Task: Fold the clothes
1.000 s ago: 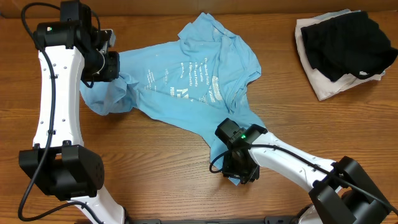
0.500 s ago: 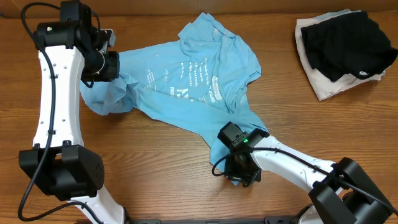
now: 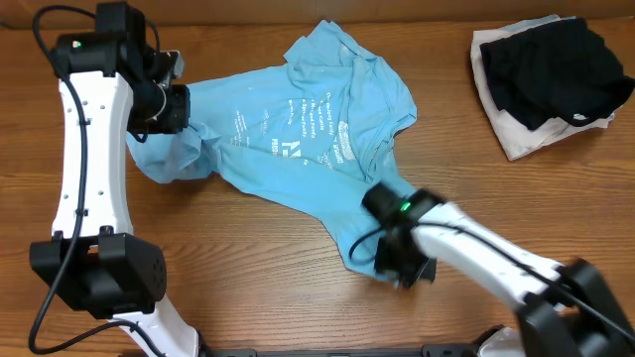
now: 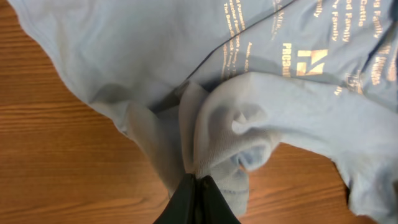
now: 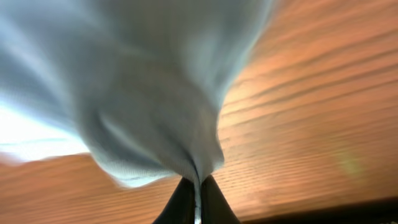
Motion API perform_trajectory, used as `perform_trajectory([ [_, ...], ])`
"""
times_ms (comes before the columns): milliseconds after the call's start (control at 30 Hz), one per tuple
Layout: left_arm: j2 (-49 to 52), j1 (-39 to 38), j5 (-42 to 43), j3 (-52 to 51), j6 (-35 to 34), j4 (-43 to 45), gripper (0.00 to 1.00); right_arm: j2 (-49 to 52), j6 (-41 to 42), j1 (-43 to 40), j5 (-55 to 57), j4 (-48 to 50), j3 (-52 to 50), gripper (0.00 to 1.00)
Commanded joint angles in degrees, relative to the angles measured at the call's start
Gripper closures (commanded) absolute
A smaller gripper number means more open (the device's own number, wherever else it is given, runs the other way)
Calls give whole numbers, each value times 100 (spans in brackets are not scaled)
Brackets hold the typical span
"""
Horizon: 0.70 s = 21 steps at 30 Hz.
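The clothes, a sky-blue T-shirt [image 3: 308,119] with white print, lies spread and crumpled across the table's middle. My left gripper [image 3: 171,107] is shut on a bunched fold at the shirt's left end; in the left wrist view the cloth [image 4: 236,124] rises straight out of the closed black fingers [image 4: 198,198]. My right gripper [image 3: 382,253] is shut on the shirt's lower corner near the table's front, and the right wrist view shows a blurred cone of blue fabric [image 5: 155,93] pinched between its fingers [image 5: 198,202].
A black garment [image 3: 551,64] lies on a white folded one [image 3: 516,139] at the back right corner. Bare wood [image 3: 248,268] shows in front of the shirt, between the two arms.
The right gripper has closed on the shirt's lower corner and is moving right, blurred, pulling the cloth with it. The left arm has stayed put.
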Motion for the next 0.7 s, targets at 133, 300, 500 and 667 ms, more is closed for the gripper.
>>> perform_trajectory([
  [133,-101,9,-424,2402,-103,-1054,96,-1167,-1578,-2061,680,-1117,3469,96],
  [300,-435,9,-553,3536,-160,-1084,96,-1169,-2280,-3331,330,-1646,5694,96],
  [500,-1161,9,-979,4358,-166,-1019,96,-1172,-2632,-4181,271,-2304,7755,96],
  [667,-2070,9,-1519,4756,-295,-916,96,-1178,-2782,-4610,280,-3077,9447,96],
])
